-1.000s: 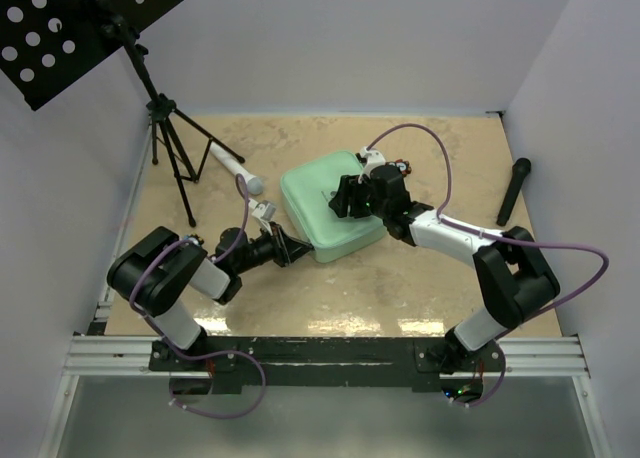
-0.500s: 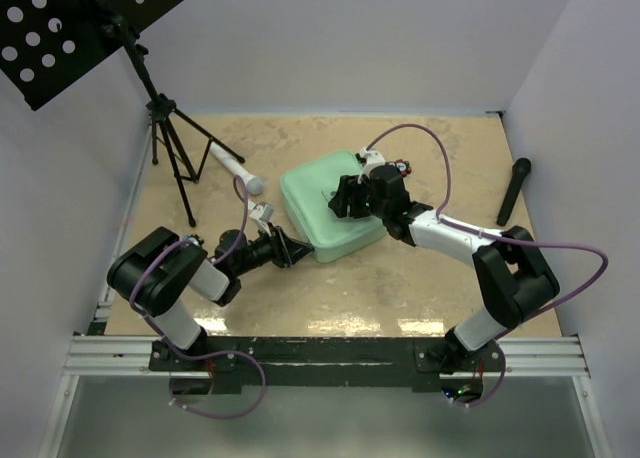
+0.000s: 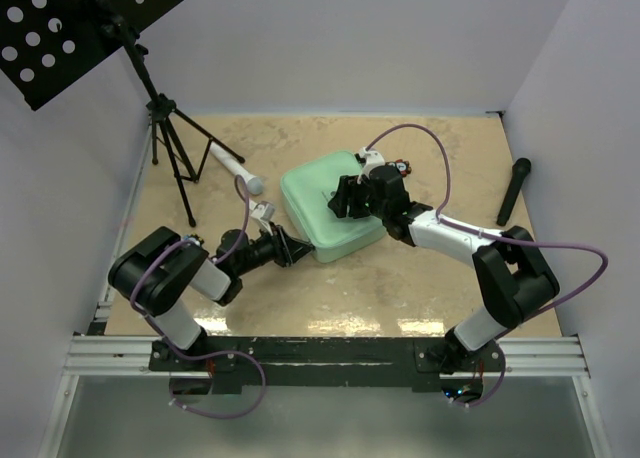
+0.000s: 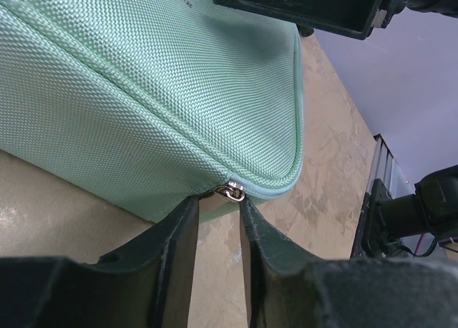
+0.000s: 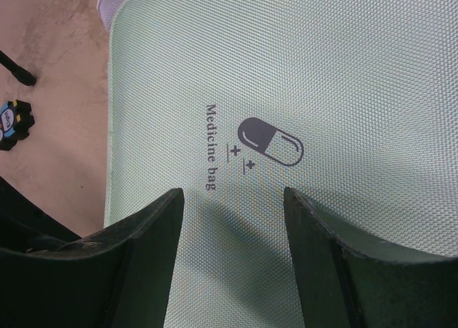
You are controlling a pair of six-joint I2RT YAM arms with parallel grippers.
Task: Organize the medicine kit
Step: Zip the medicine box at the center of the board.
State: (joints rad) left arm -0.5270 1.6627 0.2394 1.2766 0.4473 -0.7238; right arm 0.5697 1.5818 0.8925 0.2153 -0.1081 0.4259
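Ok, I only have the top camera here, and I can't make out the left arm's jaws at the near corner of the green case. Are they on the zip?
Observer: The left wrist camera shows the small metal zip pull at the corner of the case, right at the tips of the left jaws. They stand slightly apart, not clamped on it.
Operator: Is the zip open there?
Observer: No, the seam along that side looks shut.
Operator: And the right jaws?
Observer: Wide apart over the lid, with a pill logo and the words Medicine bag just ahead of the gap.
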